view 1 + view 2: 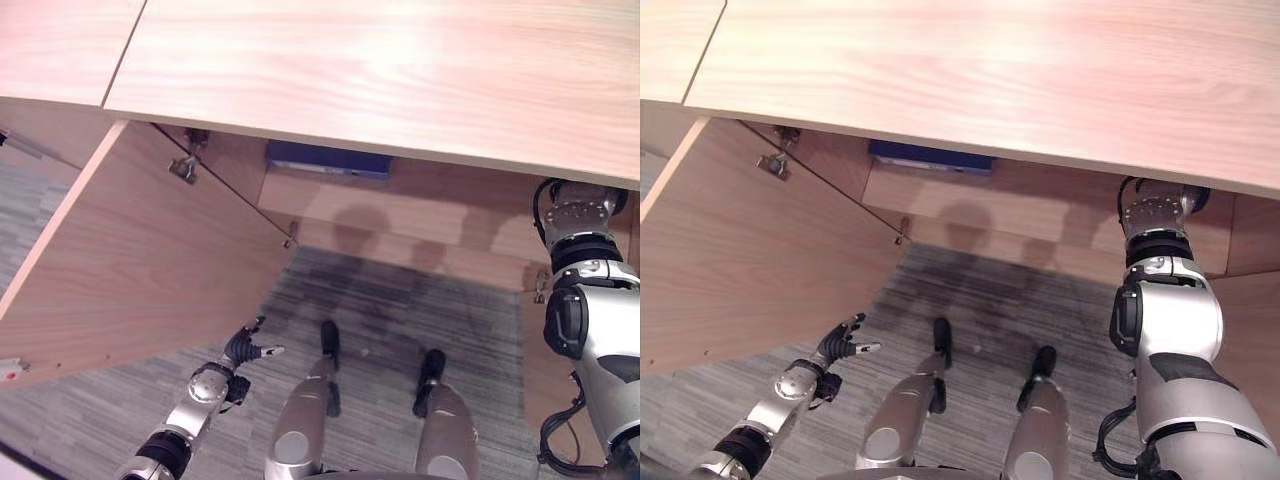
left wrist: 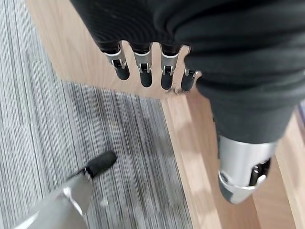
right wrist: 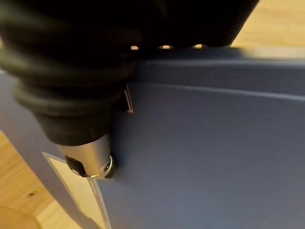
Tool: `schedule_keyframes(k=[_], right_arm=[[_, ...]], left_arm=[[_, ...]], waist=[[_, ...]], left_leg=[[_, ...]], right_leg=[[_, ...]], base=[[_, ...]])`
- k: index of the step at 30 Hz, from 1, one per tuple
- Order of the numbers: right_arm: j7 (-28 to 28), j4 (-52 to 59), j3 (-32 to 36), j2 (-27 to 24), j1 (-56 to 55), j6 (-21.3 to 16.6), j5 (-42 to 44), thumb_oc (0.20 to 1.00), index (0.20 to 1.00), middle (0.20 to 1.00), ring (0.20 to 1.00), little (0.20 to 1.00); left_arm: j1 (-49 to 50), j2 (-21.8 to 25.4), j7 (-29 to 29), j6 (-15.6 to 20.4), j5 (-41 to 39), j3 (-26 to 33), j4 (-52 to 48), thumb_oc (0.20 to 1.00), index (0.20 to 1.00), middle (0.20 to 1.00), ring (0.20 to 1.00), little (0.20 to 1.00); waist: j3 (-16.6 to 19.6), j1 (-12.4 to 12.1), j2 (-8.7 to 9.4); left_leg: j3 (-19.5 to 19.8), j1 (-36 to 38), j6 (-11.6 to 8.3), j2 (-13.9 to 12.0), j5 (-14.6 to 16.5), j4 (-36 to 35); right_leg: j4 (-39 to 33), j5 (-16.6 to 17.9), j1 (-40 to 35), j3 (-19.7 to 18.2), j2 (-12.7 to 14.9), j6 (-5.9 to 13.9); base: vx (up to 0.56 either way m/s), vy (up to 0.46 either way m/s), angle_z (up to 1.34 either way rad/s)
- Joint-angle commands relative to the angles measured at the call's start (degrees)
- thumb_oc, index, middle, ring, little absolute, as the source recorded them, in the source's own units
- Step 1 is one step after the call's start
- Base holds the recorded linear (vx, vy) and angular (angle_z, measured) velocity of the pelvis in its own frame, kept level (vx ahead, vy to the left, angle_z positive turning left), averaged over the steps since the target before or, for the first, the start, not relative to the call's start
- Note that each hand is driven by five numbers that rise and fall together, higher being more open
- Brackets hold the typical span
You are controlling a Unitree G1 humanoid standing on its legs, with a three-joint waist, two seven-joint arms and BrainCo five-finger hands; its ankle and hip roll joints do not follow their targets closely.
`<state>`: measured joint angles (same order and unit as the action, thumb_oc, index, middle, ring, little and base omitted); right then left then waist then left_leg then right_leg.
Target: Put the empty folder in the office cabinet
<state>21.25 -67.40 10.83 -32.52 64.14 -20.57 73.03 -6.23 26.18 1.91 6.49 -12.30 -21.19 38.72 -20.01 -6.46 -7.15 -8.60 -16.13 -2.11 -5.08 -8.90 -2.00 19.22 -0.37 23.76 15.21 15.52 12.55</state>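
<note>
Blue folder point(image 1: 327, 160) already inside the office cabinet point(image 1: 400, 70), lying on the shelf just under the top panel's front edge, door point(image 1: 140, 250) swung open. Right hand point(image 3: 86, 119) laid on the folder's cover, fingers hidden, grip impossible to tell. Left hand point(image 1: 250, 348) hung low by the door's lower corner, fingers straight, holding nothing; only release and withdrawal seemingly left.

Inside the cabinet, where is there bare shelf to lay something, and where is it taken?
Bare shelf runs right of the blue folder; the right hand crowds the folder itself. The left hand hangs by the open door.
</note>
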Motion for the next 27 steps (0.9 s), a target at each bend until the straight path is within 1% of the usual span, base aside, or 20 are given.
schedule_keyframes(k=[1,2,3,4,5,6,7,8,10,11,12,13,15,16,18,19,20,21,23,27], right_arm=[[-1.03,4.20,-2.28,-2.21,2.80,-2.36,-1.77,0.200,0.200,0.200,0.200,0.200],[-0.91,4.29,-2.13,-2.15,2.46,-2.57,-1.62,0.200,0.200,0.200,0.200,0.200],[-0.84,4.72,-1.67,-3.13,1.87,-2.68,-0.86,0.200,0.200,0.200,0.200,0.200],[-1.18,4.31,-1.29,-3.69,1.54,-3.04,0.01,0.200,0.200,0.200,0.200,0.200],[-1.13,4.14,-1.20,-3.99,1.17,-3.28,0.07,0.200,0.200,0.200,0.200,0.200],[-1.16,4.18,-1.26,-3.99,1.16,-3.29,0.10,0.200,0.200,0.200,0.200,0.200],[-1.17,4.79,-0.69,-4.23,0.17,-4.01,0.24,0.200,0.200,0.200,0.200,0.200],[-1.13,5.00,-0.61,-4.18,-0.03,-4.05,0.22,0.200,0.200,0.200,0.200,0.200],[-1.21,6.37,-0.14,-4.07,-0.78,-5.10,0.77,0.200,0.200,0.200,0.200,0.200],[-1.15,7.17,0.22,-4.45,-1.01,-5.61,0.79,0.200,0.200,0.200,0.200,0.200],[-0.98,7.28,0.27,-4.58,-1.03,-5.97,0.70,0.200,0.200,0.200,0.200,0.200],[-0.67,7.13,0.27,-4.73,-0.85,-6.05,0.76,0.200,0.200,0.200,0.200,0.200],[-0.43,7.00,0.01,-5.09,-0.21,-6.03,0.89,0.200,0.200,0.200,0.200,0.200],[-0.27,6.85,-0.14,-5.31,0.36,-5.97,0.82,0.200,0.200,0.200,0.200,0.200],[-0.12,6.89,-1.03,-5.23,0.75,-5.85,0.57,0.200,0.200,0.200,0.200,0.200],[0.25,6.81,-1.32,-5.46,0.93,-5.88,0.40,0.200,0.200,0.200,0.200,0.200],[-0.57,5.55,-2.02,-4.04,1.59,-5.67,1.18,0.200,0.200,0.200,0.200,0.200],[-0.72,5.33,-2.11,-4.09,1.78,-5.69,1.29,0.200,0.200,0.200,0.200,0.200],[-0.56,3.45,-2.58,-4.39,3.24,-4.35,1.14,0.200,0.200,0.200,0.200,0.200],[-0.58,1.62,-3.15,-4.90,3.93,-3.05,0.40,0.200,0.200,0.200,0.200,0.200]], left_arm=[[0.42,0.69,0.83,1.08,-2.33,-0.58,2.85,1.000,1.000,1.000,1.000,1.000],[0.34,0.68,1.09,1.23,-2.38,-0.56,3.82,1.000,1.000,1.000,1.000,1.000],[0.44,0.57,0.78,1.20,-1.99,-0.74,4.05,1.000,1.000,1.000,1.000,1.000],[0.98,-0.07,0.68,1.34,-2.08,-0.35,5.05,1.000,1.000,1.000,1.000,1.000],[1.54,-0.56,0.71,1.49,-2.24,-0.09,5.40,1.000,1.000,1.000,1.000,1.000],[1.57,-0.64,0.73,1.55,-2.22,-0.07,5.42,1.000,1.000,1.000,1.000,1.000],[2.37,-1.28,0.28,1.21,-2.41,0.26,5.78,1.000,1.000,1.000,1.000,1.000],[2.40,-1.27,0.28,1.20,-2.41,0.22,5.75,1.000,1.000,1.000,1.000,1.000],[2.56,-1.47,-0.07,1.05,-2.88,0.66,6.19,1.000,1.000,1.000,1.000,1.000],[2.67,-1.42,-0.06,1.03,-3.66,1.33,5.76,1.000,1.000,1.000,1.000,1.000],[2.35,-1.37,0.22,1.11,-3.83,1.52,5.93,1.000,1.000,1.000,1.000,1.000],[1.79,-1.42,0.41,1.13,-4.04,1.46,6.11,1.000,1.000,1.000,1.000,1.000],[1.37,-1.59,0.53,1.01,-4.23,1.39,6.40,1.000,1.000,1.000,1.000,1.000],[0.85,-1.80,0.64,0.89,-4.07,1.17,6.72,1.000,1.000,1.000,1.000,1.000],[0.66,-1.62,0.62,0.65,-3.51,0.42,6.29,1.000,1.000,1.000,1.000,1.000],[0.80,-1.52,0.86,0.57,-3.31,0.17,6.03,1.000,1.000,1.000,1.000,1.000],[0.93,-1.17,0.89,0.80,-3.01,-0.65,5.97,1.000,1.000,1.000,1.000,1.000],[0.88,-1.20,0.89,0.82,-3.02,-0.62,6.00,1.000,1.000,1.000,1.000,1.000],[1.08,-0.69,0.65,0.83,-2.95,-0.58,5.56,1.000,1.000,1.000,1.000,1.000],[1.47,-0.63,0.06,0.72,-1.97,-1.42,5.70,1.000,1.000,1.000,1.000,1.000]], waist=[[0.49,-0.70,-0.03],[0.65,-0.54,-0.56],[1.01,-0.15,-0.12],[1.35,0.19,-0.44],[1.43,0.42,-0.72],[1.37,0.61,-0.65],[1.72,0.85,-1.32],[1.70,1.07,-1.28],[1.20,1.11,-1.76],[-0.11,0.60,-1.71],[-0.56,0.41,-1.63],[-0.88,0.38,-1.75],[-0.94,0.24,-1.80],[-1.02,-0.05,-1.70],[-0.76,-1.03,-2.22],[-0.70,-1.54,-2.37],[-0.43,-1.48,-2.57],[-0.46,-1.49,-2.56],[0.52,-1.41,-3.25],[1.76,-1.43,-3.85]], left_leg=[[1.65,8.86,-4.96,-1.66,11.99,2.41],[1.65,10.07,-5.37,-2.16,12.57,1.92],[2.39,10.73,-5.83,-1.69,12.96,2.18],[2.42,11.59,-5.84,-1.16,13.84,3.40],[2.38,11.66,-6.01,-1.40,14.12,4.60],[2.50,11.28,-6.03,-1.28,13.75,4.84],[2.31,11.46,-6.61,-2.34,14.20,6.60],[2.55,11.15,-6.70,-2.32,13.75,6.70],[2.51,9.47,-7.91,-3.57,12.76,11.62],[3.73,5.02,-8.87,-4.38,10.04,20.35],[4.52,2.46,-8.83,-4.94,8.69,23.46],[4.61,0.30,-8.77,-5.82,7.63,23.77],[4.49,-1.27,-8.73,-6.32,7.20,22.59],[4.54,-2.77,-8.47,-6.40,7.06,19.91],[5.73,-3.29,-8.24,-6.43,4.99,12.72],[6.24,-2.99,-8.61,-6.81,3.25,9.20],[6.50,-1.00,-8.32,-7.03,3.40,5.02],[6.44,-0.93,-8.31,-7.01,3.28,4.82],[4.34,0.70,-8.33,-6.80,2.62,1.82],[3.09,2.55,-8.14,-6.26,2.17,-0.71]], right_leg=[[-8.46,0.48,0.26,1.52,0.99,0.31],[-11.34,1.98,-0.64,1.49,1.11,0.75],[-13.40,3.09,-1.42,-0.19,1.32,0.71],[-13.07,4.52,-1.99,-1.50,1.08,0.38],[-13.29,4.45,-2.55,-1.94,0.55,0.03],[-13.60,5.06,-2.51,-1.81,0.67,-0.18],[-13.61,3.20,-4.05,-1.65,-0.57,-1.04],[-13.81,3.65,-4.05,-1.37,-0.51,-1.32],[-13.57,1.19,-5.74,-0.84,-1.70,-2.66],[-13.05,-0.69,-6.85,-0.26,-2.45,-4.72],[-12.69,-1.69,-7.12,0.37,-2.83,-5.48],[-12.45,-2.66,-7.35,0.83,-3.23,-5.76],[-12.24,-3.36,-7.35,1.06,-3.53,-6.01],[-12.16,-3.85,-7.43,0.95,-3.88,-5.95],[-11.61,-4.83,-7.24,0.45,-5.20,-5.69],[-11.03,-5.24,-6.90,0.01,-5.58,-5.64],[-9.09,-5.35,-5.23,-0.83,-5.90,-5.25],[-8.97,-5.38,-5.12,-0.88,-5.88,-5.23],[-8.77,-4.63,-3.37,-0.94,-5.76,-4.79],[-7.96,-4.69,-2.24,-1.47,-5.51,-4.61]], base=[[0.24,-0.213,-0.07],[0.22,-0.235,-0.02],[0.30,-0.226,0.05],[0.26,-0.237,-0.11],[0.16,-0.156,-0.12],[0.12,-0.189,-0.01],[0.04,-0.138,0.06],[0.09,-0.239,0.15],[0.03,-0.302,0.26],[0.03,-0.403,0.42],[0.01,-0.382,0.71],[0.02,-0.199,0.88],[0.04,-0.070,0.52],[0.10,0.007,0.02],[0.16,0.073,-0.07],[0.13,0.072,-0.19],[0.08,0.027,-0.29],[0.03,0.004,-0.29],[0.03,0.051,-0.37],[0.08,0.089,-0.09]])
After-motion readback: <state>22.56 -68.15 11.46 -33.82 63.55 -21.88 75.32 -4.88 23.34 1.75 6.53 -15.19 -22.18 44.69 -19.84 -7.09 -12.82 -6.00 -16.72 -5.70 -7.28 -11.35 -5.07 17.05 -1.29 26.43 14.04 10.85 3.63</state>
